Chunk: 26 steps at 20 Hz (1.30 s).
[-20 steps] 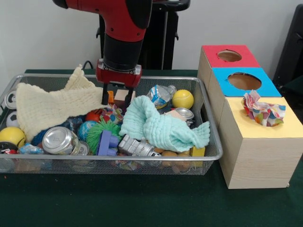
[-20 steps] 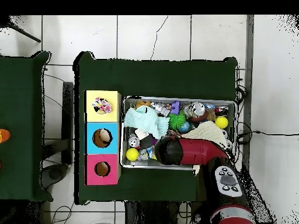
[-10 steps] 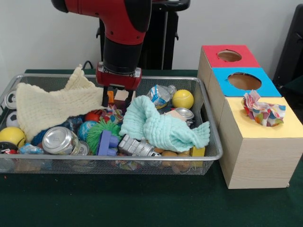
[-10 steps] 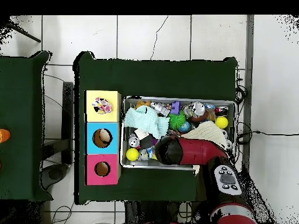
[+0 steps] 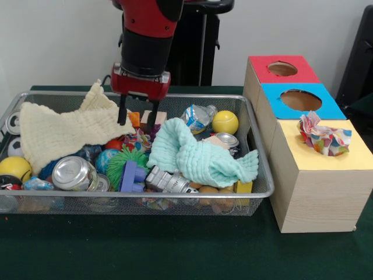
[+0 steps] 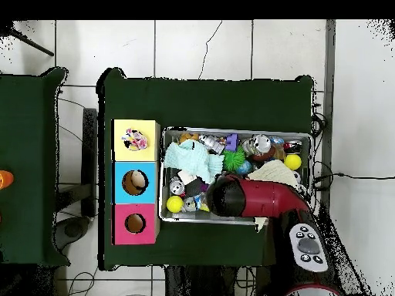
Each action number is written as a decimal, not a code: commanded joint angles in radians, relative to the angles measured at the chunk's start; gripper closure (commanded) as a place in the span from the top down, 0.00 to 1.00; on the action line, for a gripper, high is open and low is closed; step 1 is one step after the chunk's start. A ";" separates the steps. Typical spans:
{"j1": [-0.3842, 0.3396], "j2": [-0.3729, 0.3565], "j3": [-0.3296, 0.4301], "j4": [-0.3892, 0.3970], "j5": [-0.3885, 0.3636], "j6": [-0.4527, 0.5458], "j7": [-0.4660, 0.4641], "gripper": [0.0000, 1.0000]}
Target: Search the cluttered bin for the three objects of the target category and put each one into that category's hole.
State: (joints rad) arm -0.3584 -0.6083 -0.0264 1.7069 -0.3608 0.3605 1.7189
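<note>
empty pincer (image 5: 135,118), fingers apart, above wooden block (image 5: 152,118) between cream cloth (image 5: 64,129) and mint cloth (image 5: 195,153)

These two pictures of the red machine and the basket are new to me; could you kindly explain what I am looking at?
The red and black machine is a robot arm; its gripper, open and holding nothing, hangs over a wire bin on a green table. One picture faces the robot across the table; the other looks straight down. The bin holds clutter: a cream cloth, a mint cloth, cans, balls, blocks. Beside it stands a wooden box with red, blue and yellow tops; crumpled patterned paper lies on the yellow one.
</note>
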 commanded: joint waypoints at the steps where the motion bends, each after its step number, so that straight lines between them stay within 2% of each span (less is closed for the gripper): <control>1: -0.014 -0.094 0.047 -0.043 0.003 0.152 -0.019 1.00; 6: -0.028 -0.074 0.070 -0.047 -0.004 0.126 -0.009 1.00; 13: -0.050 0.001 0.094 -0.015 -0.014 0.007 0.039 1.00; 16: -0.056 0.025 0.105 -0.024 -0.021 -0.021 0.041 1.00; 20: -0.057 0.046 0.104 -0.039 -0.020 -0.028 0.047 1.00; 26: -0.034 0.077 0.088 -0.011 -0.006 -0.076 0.104 1.00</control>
State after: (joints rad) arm -0.3963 -0.5889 -0.0166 1.6944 -0.3610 0.3632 1.7189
